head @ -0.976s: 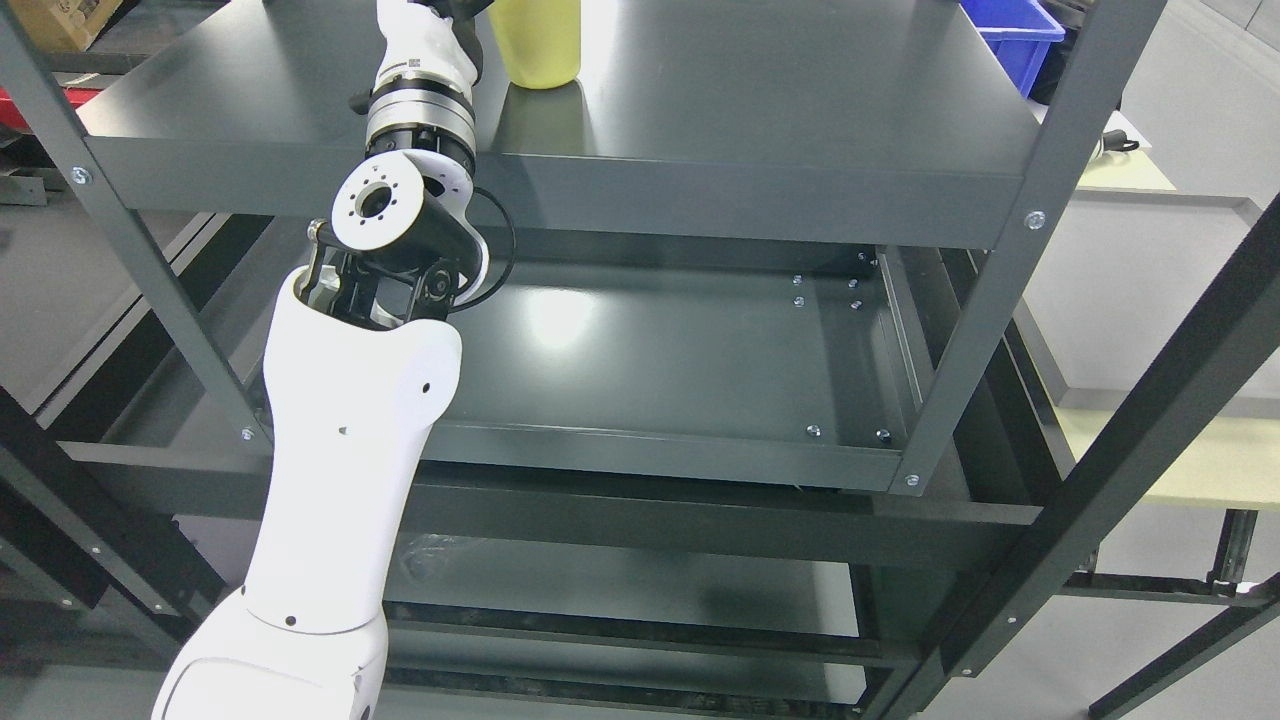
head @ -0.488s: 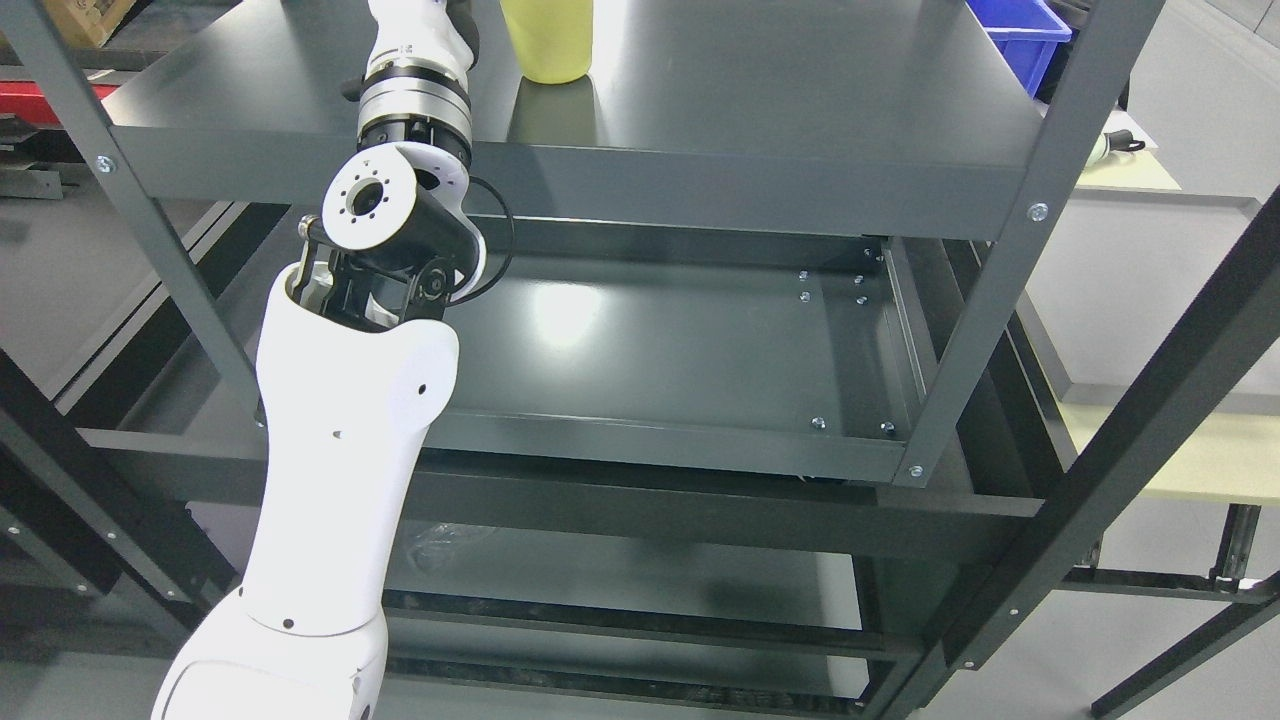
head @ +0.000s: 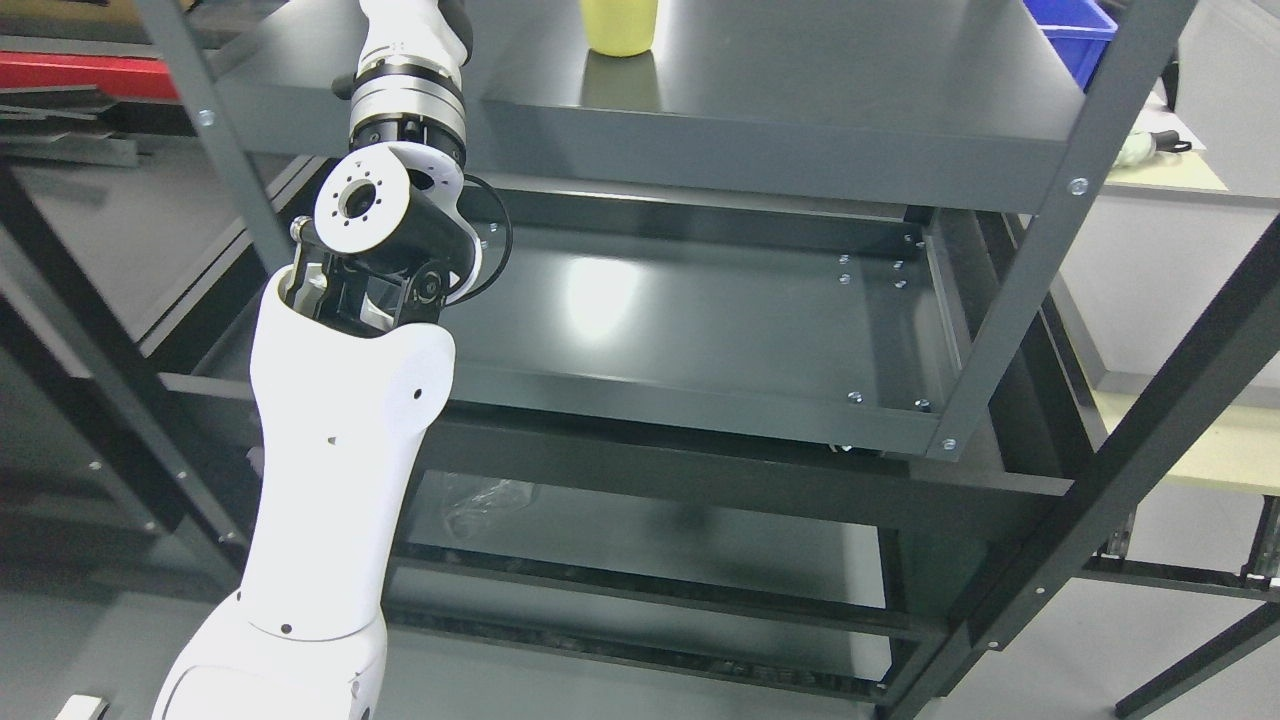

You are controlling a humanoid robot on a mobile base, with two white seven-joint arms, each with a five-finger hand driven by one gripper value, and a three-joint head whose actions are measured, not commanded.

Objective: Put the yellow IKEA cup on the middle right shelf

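The yellow cup [head: 620, 27] stands upright on the dark metal shelf [head: 800, 90] at the top of the head view; its upper part is cut off by the picture's edge. My left arm [head: 340, 420] rises from the lower left, and its wrist [head: 405, 95] is at the shelf's front left edge. Only a dark sliver of the left hand [head: 453, 14] shows at the top edge, well left of the cup and apart from it. The fingers are out of the picture. The right arm is not visible.
Below the cup's shelf is a lower tray shelf [head: 700, 330] with a raised rim. Slanted rack posts [head: 1040, 260] frame the right side, another post [head: 215, 150] the left. A blue bin [head: 1075, 30] sits at the back right. A pale table [head: 1200, 450] is at the right.
The whole picture has shifted, so the camera has moved. Relative to the shelf, my left wrist has drawn away to the left of the cup; the cup stays standing on the shelf.
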